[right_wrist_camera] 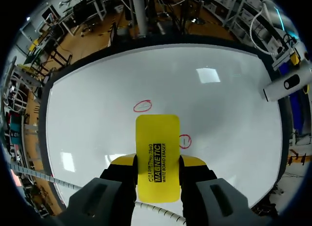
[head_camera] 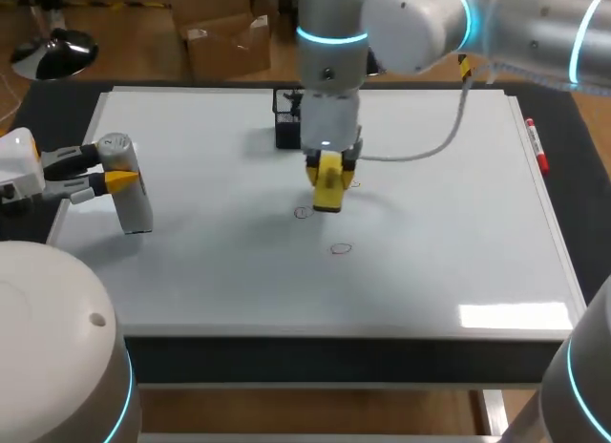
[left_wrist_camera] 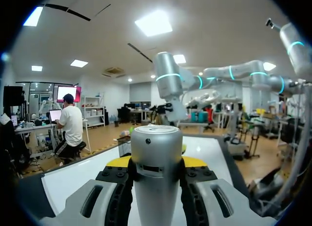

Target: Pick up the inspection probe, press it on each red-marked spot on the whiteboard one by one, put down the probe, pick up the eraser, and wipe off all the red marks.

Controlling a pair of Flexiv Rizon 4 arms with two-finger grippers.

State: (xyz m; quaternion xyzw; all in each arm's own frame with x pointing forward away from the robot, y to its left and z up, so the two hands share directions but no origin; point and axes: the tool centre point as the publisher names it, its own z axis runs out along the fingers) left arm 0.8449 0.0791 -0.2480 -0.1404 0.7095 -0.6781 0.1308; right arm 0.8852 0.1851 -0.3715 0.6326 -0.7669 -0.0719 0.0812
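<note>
Probe (head_camera: 129,190) clamped in left fingers (left_wrist_camera: 117,187) at whiteboard (head_camera: 430,233) left edge; eraser (right_wrist_camera: 157,158) clamped in right fingers (right_wrist_camera: 195,177) over whiteboard centre, beside red marks (right_wrist_camera: 142,106).

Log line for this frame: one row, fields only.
left gripper: shut on inspection probe, upright at whiteboard left side | right gripper: shut on eraser above whiteboard middle | red marks: not yet wiped

Head cam high over whiteboard (head_camera: 439,223), looking down; right wrist close above it (shared), left wrist level across it.
</note>
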